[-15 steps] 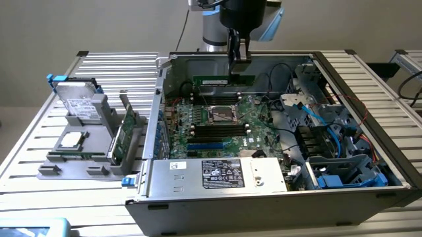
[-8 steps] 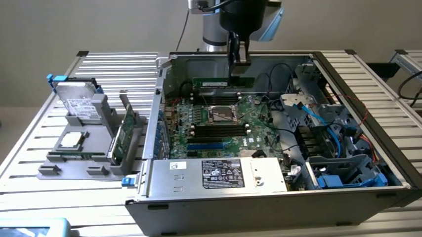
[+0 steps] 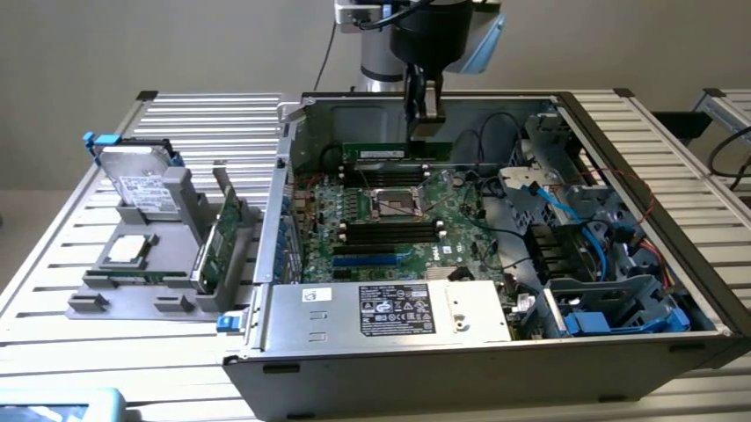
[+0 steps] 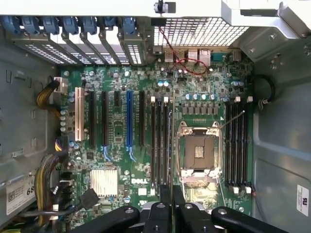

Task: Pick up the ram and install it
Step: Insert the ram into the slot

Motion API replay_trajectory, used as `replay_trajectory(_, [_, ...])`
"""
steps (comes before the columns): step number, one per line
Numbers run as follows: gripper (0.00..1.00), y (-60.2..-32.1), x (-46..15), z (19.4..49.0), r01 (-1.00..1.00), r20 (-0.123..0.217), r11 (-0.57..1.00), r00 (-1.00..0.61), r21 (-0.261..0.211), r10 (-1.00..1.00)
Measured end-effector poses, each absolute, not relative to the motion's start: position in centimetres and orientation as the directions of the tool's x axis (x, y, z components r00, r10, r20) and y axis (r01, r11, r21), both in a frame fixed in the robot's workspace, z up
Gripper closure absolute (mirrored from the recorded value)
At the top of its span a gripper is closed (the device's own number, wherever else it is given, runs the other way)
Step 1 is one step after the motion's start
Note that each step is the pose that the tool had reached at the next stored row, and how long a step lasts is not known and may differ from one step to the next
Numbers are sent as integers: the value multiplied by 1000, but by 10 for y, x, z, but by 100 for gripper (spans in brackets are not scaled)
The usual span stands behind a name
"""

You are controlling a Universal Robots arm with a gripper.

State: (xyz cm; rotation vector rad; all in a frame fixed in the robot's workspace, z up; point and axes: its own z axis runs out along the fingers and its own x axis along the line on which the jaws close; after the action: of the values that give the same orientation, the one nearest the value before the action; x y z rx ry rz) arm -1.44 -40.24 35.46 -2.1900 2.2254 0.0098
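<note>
The end effector (image 3: 425,125) pinches the ram (image 3: 393,152) narrowly, hovering above the black memory slots (image 4: 160,145) for installation. Seating likely needs exact edge alignment, then straight downward pressure.

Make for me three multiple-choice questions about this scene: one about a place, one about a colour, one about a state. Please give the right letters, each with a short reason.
1. Where is the ram?
A. On the grey holder beside the case.
B. In the hand, above the motherboard.
C. On the table behind the case.

2. What colour is the ram's board?
A. Blue.
B. Red.
C. Green.

3. What is the state of the hand?
A. Shut on the ram.
B. Open and empty.
C. Shut on a cable.

Answers:
1 B: the stick hangs under the hand inside the open computer case.
2 C: its board is green, with a white label.
3 A: the hand clamps the stick's upper edge.
</note>
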Motion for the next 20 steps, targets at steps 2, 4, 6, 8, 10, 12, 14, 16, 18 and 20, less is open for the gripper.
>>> replay_trajectory(2, [87,-402,-14,352,-1000,-18,16,-16,-9,-1000])
replay_trajectory(4, [87,-402,-14,349,-1000,-18,16,-16,-9,-1000])
replay_trajectory(6, [87,-402,-14,346,-1000,-18,16,-16,-9,-1000])
replay_trajectory(8, [87,-402,-14,343,-1000,-18,16,-16,-9,-1000])
replay_trajectory(10, [87,-402,-14,341,-1000,-18,16,-16,-9,-1000])
replay_trajectory(12, [87,-402,-14,339,-1000,-18,16,-16,-9,-1000])
replay_trajectory(14, [87,-402,-14,337,-1000,-18,16,-16,-9,-1000])
replay_trajectory(16, [87,-402,-14,334,-1000,-18,16,-16,-9,-1000])
replay_trajectory(18, [87,-402,-14,332,-1000,-18,16,-16,-9,-1000])
replay_trajectory(20, [87,-402,-14,330,-1000,-18,16,-16,-9,-1000])
